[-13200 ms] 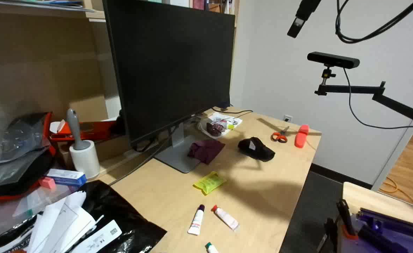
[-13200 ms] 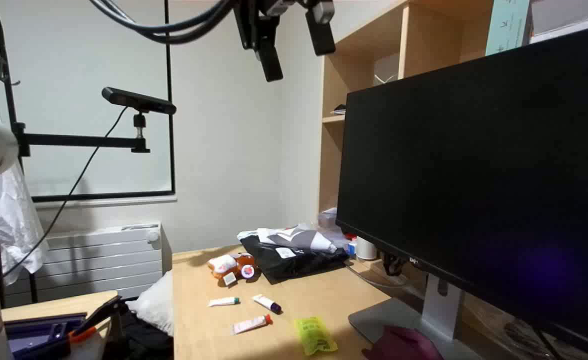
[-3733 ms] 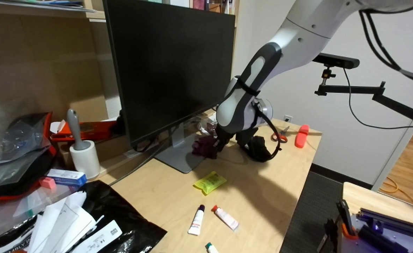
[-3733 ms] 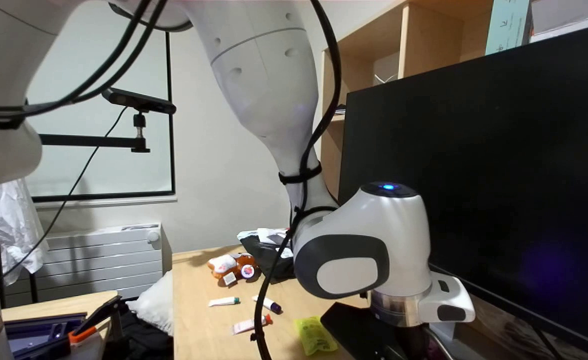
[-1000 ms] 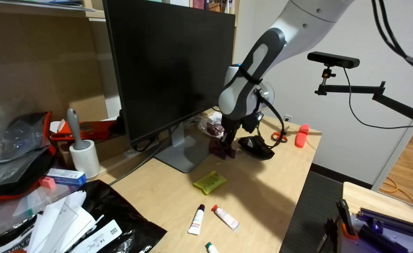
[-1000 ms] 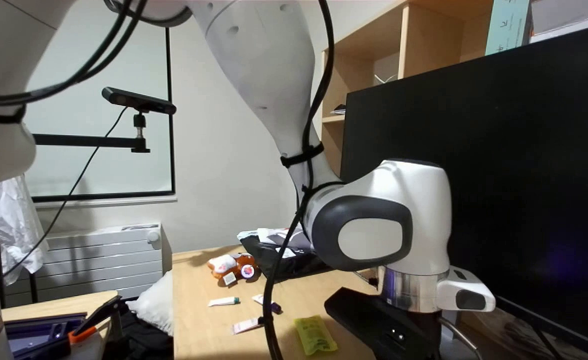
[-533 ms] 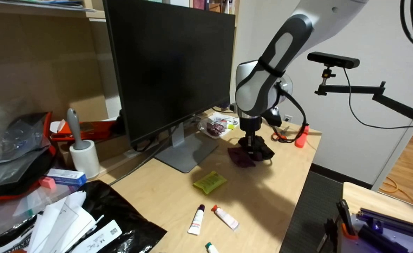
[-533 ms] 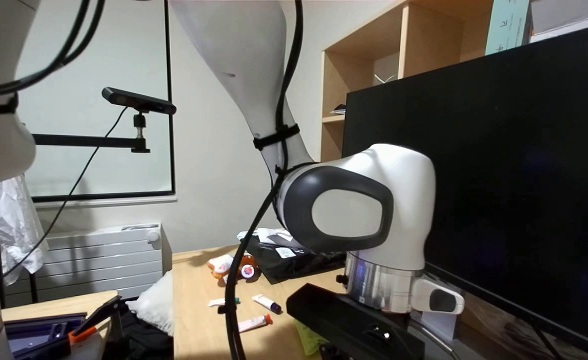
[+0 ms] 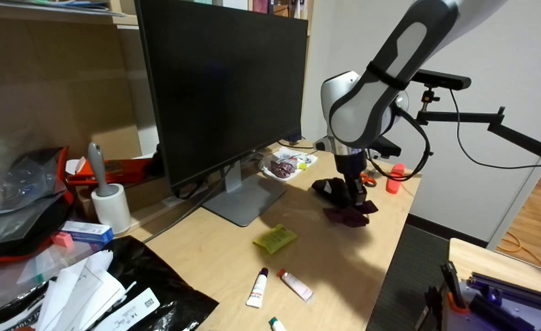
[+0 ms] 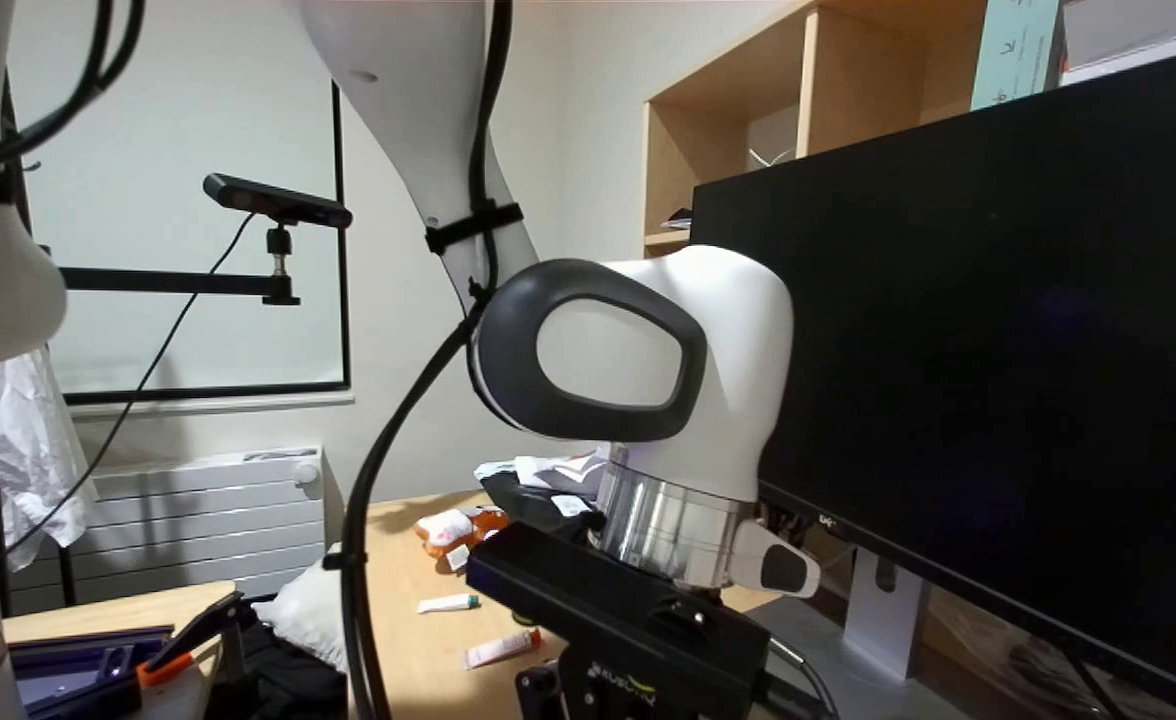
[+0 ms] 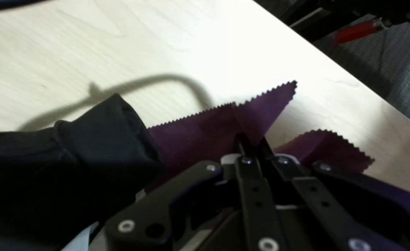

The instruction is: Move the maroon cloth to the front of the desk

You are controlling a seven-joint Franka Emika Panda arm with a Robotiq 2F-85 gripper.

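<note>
My gripper is shut on the maroon cloth, pinching it between the fingertips in the wrist view. Zigzag-cut flaps of the fabric spread out to both sides of the fingers. In an exterior view the cloth bunches beneath the gripper, low over the desk and near its long open edge. Whether its lower folds touch the wood I cannot tell. The other exterior view angle shows only the gripper's body; fingertips and cloth are out of sight there.
A black lumpy object sits right beside the gripper. A yellow-green packet and tubes lie on the desk. Scissors and a red case are farther back. The monitor stands on a grey base.
Within the last second the gripper has carried the cloth from beside the monitor base, past the black object, toward the desk's open edge. Long before, the cloth lay on the base, apart from the gripper.
</note>
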